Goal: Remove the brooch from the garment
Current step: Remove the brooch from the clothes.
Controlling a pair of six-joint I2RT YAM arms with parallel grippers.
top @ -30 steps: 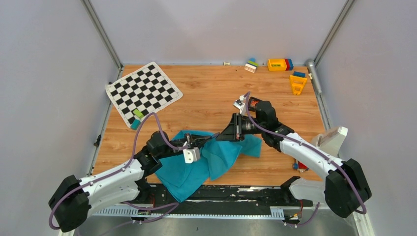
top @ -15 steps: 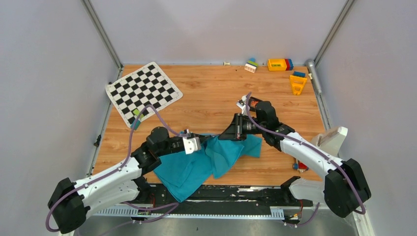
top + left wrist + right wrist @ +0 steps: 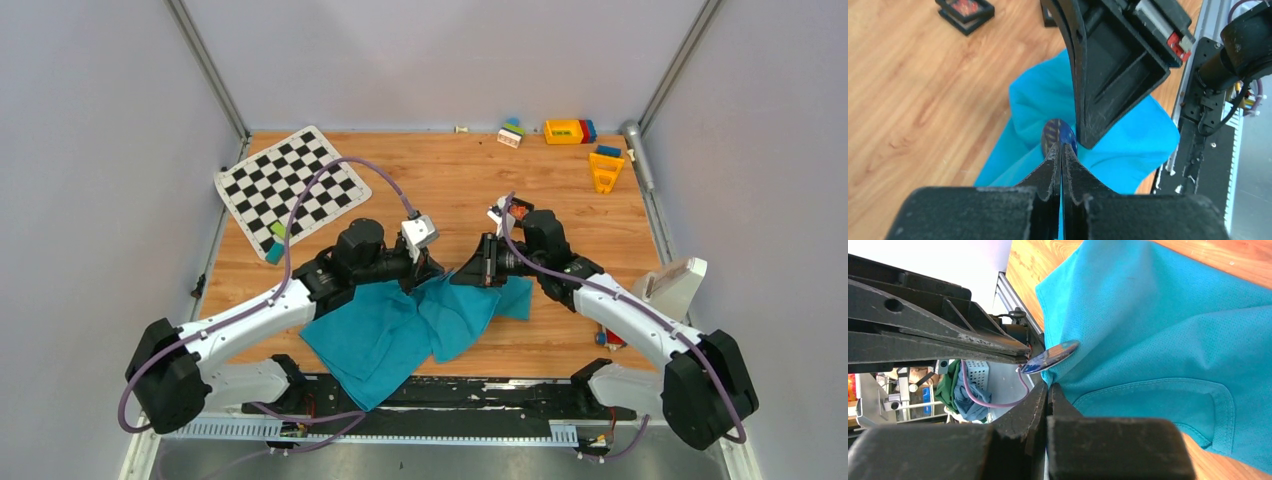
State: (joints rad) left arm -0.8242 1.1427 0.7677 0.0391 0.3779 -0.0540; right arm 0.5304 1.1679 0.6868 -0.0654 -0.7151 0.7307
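Observation:
The teal-blue garment (image 3: pixel 400 330) lies crumpled near the table's front edge, and its upper edge is lifted. My right gripper (image 3: pixel 1049 385) is shut on a fold of the garment (image 3: pixel 1158 340) just below the brooch (image 3: pixel 1052 356). The brooch is a small round blue disc, seen edge-on here. In the left wrist view the brooch (image 3: pixel 1058 135) sits at the tips of my left gripper (image 3: pixel 1061 146), which is shut and empty. One black finger of the right gripper (image 3: pixel 1108 75) stands right beside it. From above, the left gripper (image 3: pixel 428 270) and right gripper (image 3: pixel 468 274) meet over the garment's top edge.
A black-and-white checkered mat (image 3: pixel 292 185) lies at the back left with small blocks (image 3: pixel 277 240) on its near corner. Coloured toy blocks (image 3: pixel 570 131) and an orange piece (image 3: pixel 604 172) sit at the back right. Little black square boxes (image 3: pixel 965 12) lie beyond the garment. A white object (image 3: pixel 675 285) stands at the right edge.
My left arm has moved only a little and turned its gripper, which meets the right gripper at the brooch. The right arm has barely moved.

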